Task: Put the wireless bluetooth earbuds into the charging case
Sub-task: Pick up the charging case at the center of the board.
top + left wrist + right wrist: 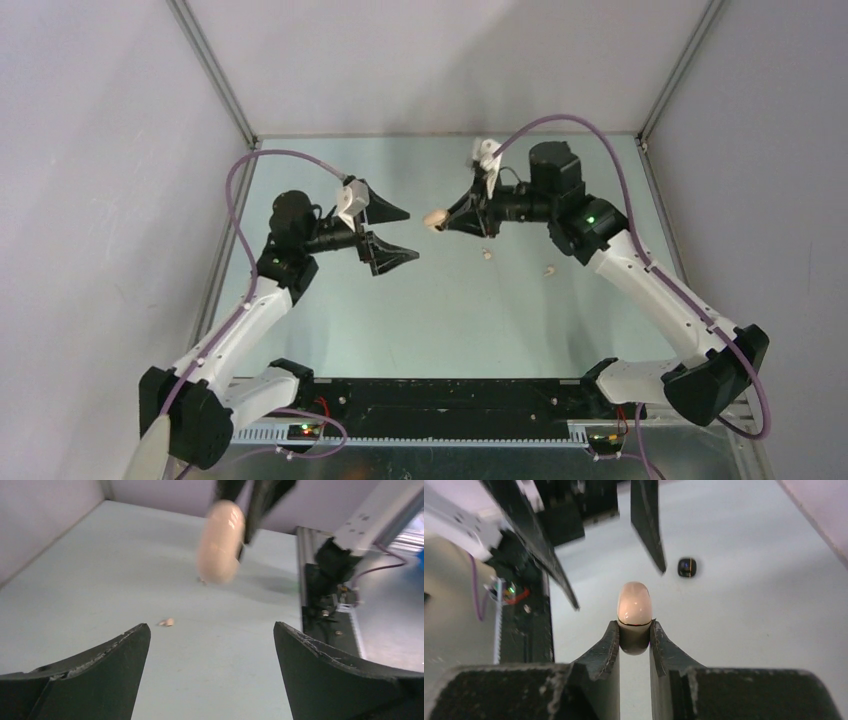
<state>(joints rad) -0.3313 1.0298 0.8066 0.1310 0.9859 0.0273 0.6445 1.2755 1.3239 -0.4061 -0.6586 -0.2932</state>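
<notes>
My right gripper (pixel 441 222) (pixel 634 626) is shut on an off-white capsule-shaped charging case (pixel 433 217) (pixel 634 602) and holds it above the table, its lid shut along a thin seam. The case (pixel 220 542) hangs in front of my left gripper (pixel 405 233) (pixel 211 630), which is open and empty, facing it across a short gap. Two off-white earbuds (pixel 487 254) (pixel 549 270) lie on the table on the near side of my right gripper and forearm; both also show in the left wrist view (pixel 167 622). A small black rounded thing (pixel 687 567) lies on the table beyond the case; I cannot tell what it is.
The teal table (pixel 440 320) is walled by grey panels left, back and right. A black rail (pixel 440 405) with the arm bases runs along the near edge.
</notes>
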